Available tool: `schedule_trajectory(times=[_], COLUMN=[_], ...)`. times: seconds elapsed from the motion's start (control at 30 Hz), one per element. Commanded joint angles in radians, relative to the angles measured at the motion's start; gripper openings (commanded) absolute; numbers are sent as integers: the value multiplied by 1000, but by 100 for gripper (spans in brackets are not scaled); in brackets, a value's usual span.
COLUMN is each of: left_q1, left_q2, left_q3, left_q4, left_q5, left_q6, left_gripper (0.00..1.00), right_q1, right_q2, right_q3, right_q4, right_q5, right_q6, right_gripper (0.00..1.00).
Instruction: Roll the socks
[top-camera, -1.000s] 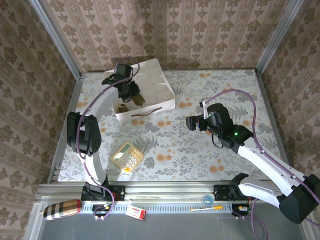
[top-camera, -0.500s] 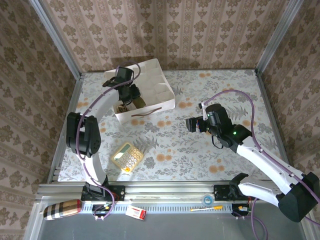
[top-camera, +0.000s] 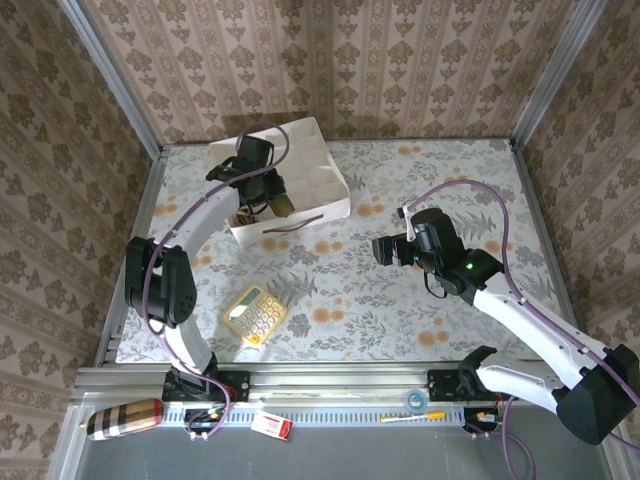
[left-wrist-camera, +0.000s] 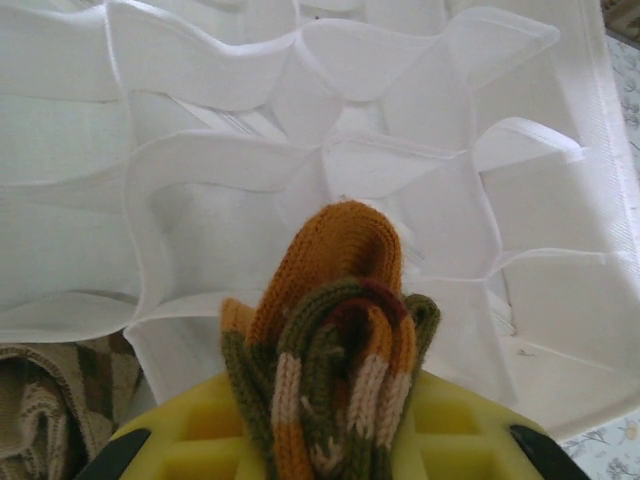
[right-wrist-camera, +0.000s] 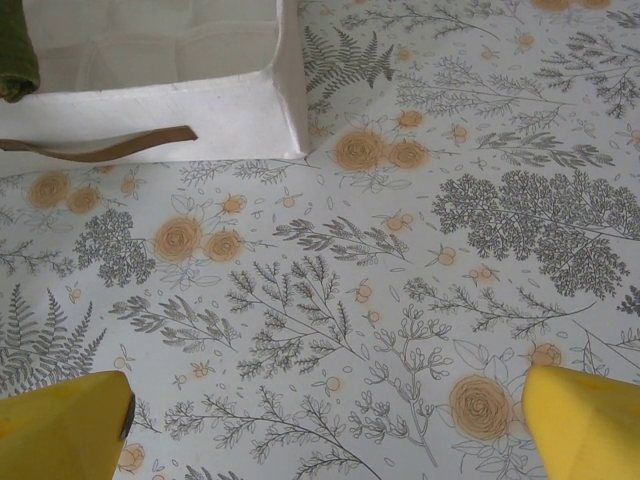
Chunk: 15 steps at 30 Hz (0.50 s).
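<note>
Left gripper (top-camera: 268, 192) pinches the rolled olive sock (left-wrist-camera: 335, 340) above a box (left-wrist-camera: 210, 165) cell, likely positioned for drop-in. Argyle sock (left-wrist-camera: 45, 400) lies in a neighbouring cell. Right gripper (right-wrist-camera: 320, 410), jaws spread, hovers over the table (right-wrist-camera: 350, 300), apart from the box

Argyle sock (left-wrist-camera: 40, 405) partly beyond view's edge

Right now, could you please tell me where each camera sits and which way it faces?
Top external: above and behind the bases, looking down at the table; both arms, left pincer, right pincer show.
Left wrist: looks into the white box; its yellow fingers clamp the green-orange sock.
Right wrist: faces the table and box corner; spread yellow fingertips show.
All three share that box.
</note>
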Motion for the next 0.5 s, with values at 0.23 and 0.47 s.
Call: schedule_trajectory(times=[0.23, 0.47], left_q1=[18, 24], left_q2=[36, 52], left_q3=[-4, -15], left_q4=[20, 39], left_q5=[-18, -53], left_q6=[63, 106], left_gripper=[0, 0], right_q1=[0, 0], right_q2=[-25, -24], right_q3=[27, 32], right_q4=[-50, -59], right_q5=[8, 1], right_q6=[15, 17], right_gripper=[100, 100])
